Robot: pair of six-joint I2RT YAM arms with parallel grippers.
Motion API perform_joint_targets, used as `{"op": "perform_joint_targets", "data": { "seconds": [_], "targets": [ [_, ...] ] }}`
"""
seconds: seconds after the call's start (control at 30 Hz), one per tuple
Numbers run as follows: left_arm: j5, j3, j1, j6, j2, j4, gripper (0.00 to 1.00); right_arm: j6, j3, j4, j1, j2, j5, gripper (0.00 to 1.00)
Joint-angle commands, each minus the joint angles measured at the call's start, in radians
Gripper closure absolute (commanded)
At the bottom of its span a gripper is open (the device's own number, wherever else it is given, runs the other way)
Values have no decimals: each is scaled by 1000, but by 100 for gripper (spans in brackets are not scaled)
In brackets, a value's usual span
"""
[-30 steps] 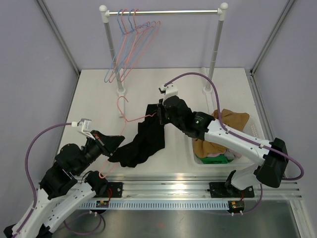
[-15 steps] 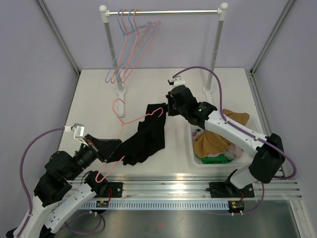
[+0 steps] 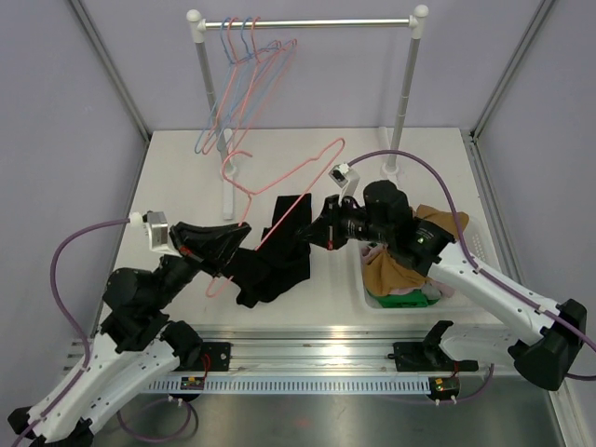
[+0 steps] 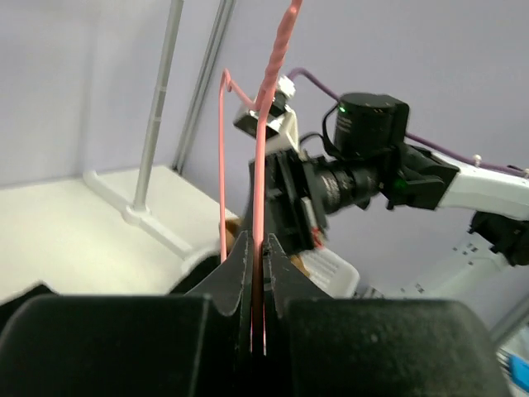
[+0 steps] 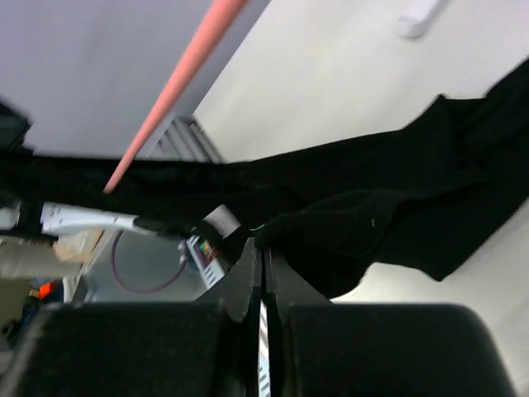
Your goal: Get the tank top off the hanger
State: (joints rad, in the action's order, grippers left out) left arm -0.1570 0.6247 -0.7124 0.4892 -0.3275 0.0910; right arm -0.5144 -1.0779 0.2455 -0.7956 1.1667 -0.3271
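- Near the tabletop's near-left corner, the left claw is raised and aimed toward the middle. Its wrist view shows both fingers pinched tight on the thin wire of the pink hanger.
- From that grip the hanger slants up and away toward the far edge. It is lifted off the tabletop, with its hook curling back on the left side.
- Along the far edge stands a clothes rack, with spare pink and blue hangers bunched at its left end.
- The black tank top sits around the middle of the tabletop, somewhat toward the near edge, between the two claws. Its lower part is heaped on the surface and its upper part is pulled up to the right. The hanger's lower wire crosses over the cloth, and I can't tell whether any strap is looped on it.
- The right claw reaches in from the right, just beside the garment's upper edge. Its wrist view shows the fingers closed on a fold of the black fabric.
- Toward the right edge sits a white bin piled with clothes, a brown garment on top. The right arm passes above it.
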Motion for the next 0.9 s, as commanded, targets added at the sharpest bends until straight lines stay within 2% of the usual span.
{"op": "perform_joint_targets", "data": {
  "seconds": [0.0, 0.13, 0.17, 0.2, 0.3, 0.4, 0.47, 0.53, 0.57, 0.73, 0.83, 0.87],
  "targets": [
    [-15, -6, -4, -147, -86, 424, 100, -23, 7, -42, -72, -33, -130, 100],
    [92, -8, -5, -283, -197, 634, 100, 57, 21, 107, -163, -7, 37, 100],
    [132, -29, -5, -306, -226, 697, 100, 48, 47, 107, -168, -1, 54, 100],
    [149, -40, -5, -326, -246, 830, 96, 39, 73, 97, -175, -1, 77, 100],
    [208, -33, -5, -382, -321, 1008, 93, 4, 183, 58, -194, -2, 153, 100],
    [258, 30, -5, -415, -396, 1073, 100, -16, 258, 66, -195, -15, 236, 100],
    [272, 64, -5, -425, -448, 1130, 100, -30, 268, 81, -197, -24, 278, 100],
    [274, 95, -5, -403, -467, 1106, 100, -36, 276, 74, -195, -44, 292, 100],
    [269, 116, -5, -393, -469, 1017, 100, -39, 271, 81, -197, -51, 299, 100],
    [269, 142, -7, -334, -424, 842, 100, -29, 231, 113, -195, -59, 359, 100],
    [287, 197, -9, -299, -380, 571, 100, -27, 207, 92, -195, -10, 342, 97],
    [300, 217, -9, -291, -375, 424, 100, -27, 197, 81, -198, 4, 342, 94]
  ]
}}
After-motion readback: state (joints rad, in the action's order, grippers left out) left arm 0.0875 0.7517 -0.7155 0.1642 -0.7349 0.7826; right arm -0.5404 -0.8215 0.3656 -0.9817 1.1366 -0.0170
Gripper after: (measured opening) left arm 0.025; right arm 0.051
